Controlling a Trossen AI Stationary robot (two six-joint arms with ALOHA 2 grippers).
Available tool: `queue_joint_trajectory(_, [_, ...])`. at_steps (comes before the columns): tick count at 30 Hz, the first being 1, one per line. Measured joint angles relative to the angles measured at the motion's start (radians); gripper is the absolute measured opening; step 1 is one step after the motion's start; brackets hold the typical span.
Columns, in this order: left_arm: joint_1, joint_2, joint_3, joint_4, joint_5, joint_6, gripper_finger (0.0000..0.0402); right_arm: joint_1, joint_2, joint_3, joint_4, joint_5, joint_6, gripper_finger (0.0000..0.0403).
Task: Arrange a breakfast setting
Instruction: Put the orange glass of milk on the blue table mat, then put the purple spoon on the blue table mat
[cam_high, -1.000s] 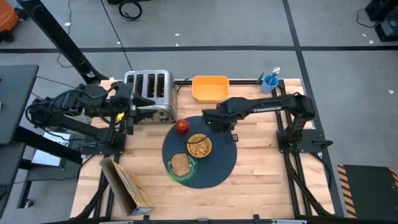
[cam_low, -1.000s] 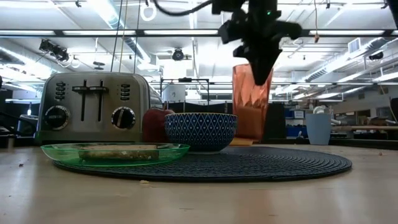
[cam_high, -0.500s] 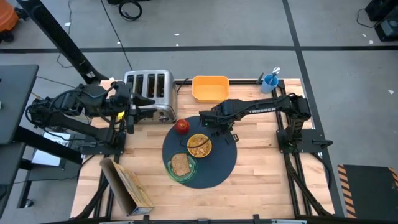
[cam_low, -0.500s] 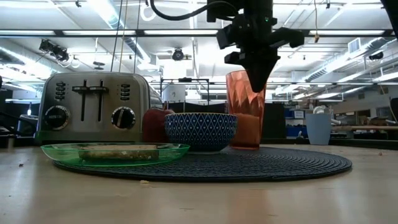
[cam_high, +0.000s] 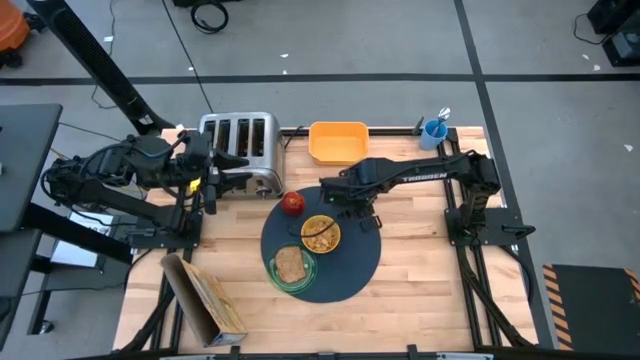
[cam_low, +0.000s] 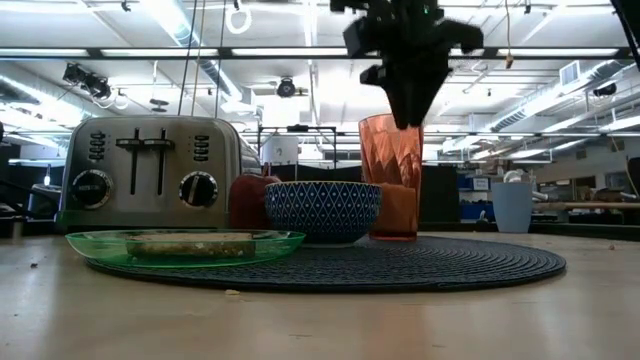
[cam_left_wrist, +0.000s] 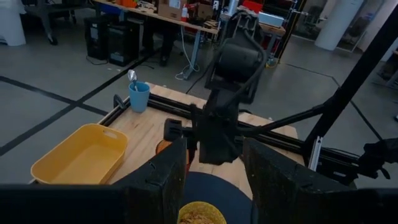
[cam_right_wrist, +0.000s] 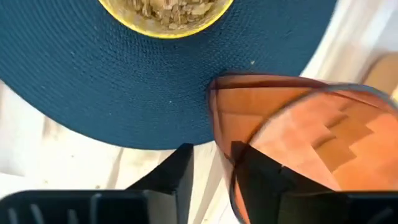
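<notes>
The orange cup (cam_low: 391, 178) stands upright on its base on the far part of the dark blue-grey mat (cam_high: 350, 262), behind the bowl (cam_high: 320, 233). My right gripper (cam_low: 404, 118) is open just above it. One finger (cam_right_wrist: 264, 180) is inside the rim and one (cam_right_wrist: 171, 180) is outside, with a gap to the wall. The toast (cam_high: 290, 265) lies on the green plate (cam_low: 185, 243). The apple (cam_high: 292, 203) sits at the mat's far left edge. A spoon (cam_left_wrist: 132, 76) stands in a small blue cup (cam_high: 434, 130). My left gripper (cam_left_wrist: 214, 180) is open and empty beside the toaster.
The silver toaster (cam_high: 240, 150) stands at the far left and the yellow tub (cam_high: 338, 142) at the far middle. A brown carton (cam_high: 205, 305) lies at the near left. Bare wood shows to the right of the mat and along the near edge.
My right gripper has come down and a little toward the table's left with the orange cup. The cup was clear of the table and now stands on the mat behind the bowl. The gripper has since gone up a little while the cup has stayed in place.
</notes>
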Motion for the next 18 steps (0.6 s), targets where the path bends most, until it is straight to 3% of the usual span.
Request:
queue_joint_trajectory(6, [0.001, 0.000, 0.000, 0.001, 0.000, 0.042, 0.0167, 0.013, -0.002, 0.162, -0.137, 0.012, 0.138, 0.0149])
queue_joint_trajectory(12, [0.001, 0.000, 0.000, 0.015, 0.000, 0.059, 0.0167, -0.009, -0.096, 0.199, -0.147, 0.135, 0.423, 0.0154])
queue_joint_trajectory(15, [0.001, 0.000, 0.000, 0.018, 0.000, 0.060, 0.0167, -0.051, -0.190, 0.141, -0.114, 0.239, 0.611, 0.0154])
queue_joint_trajectory(18, [0.001, 0.000, 0.000, 0.017, 0.018, 0.066, 0.0167, -0.106, -0.295, 0.045, -0.117, 0.437, 0.897, 0.0154])
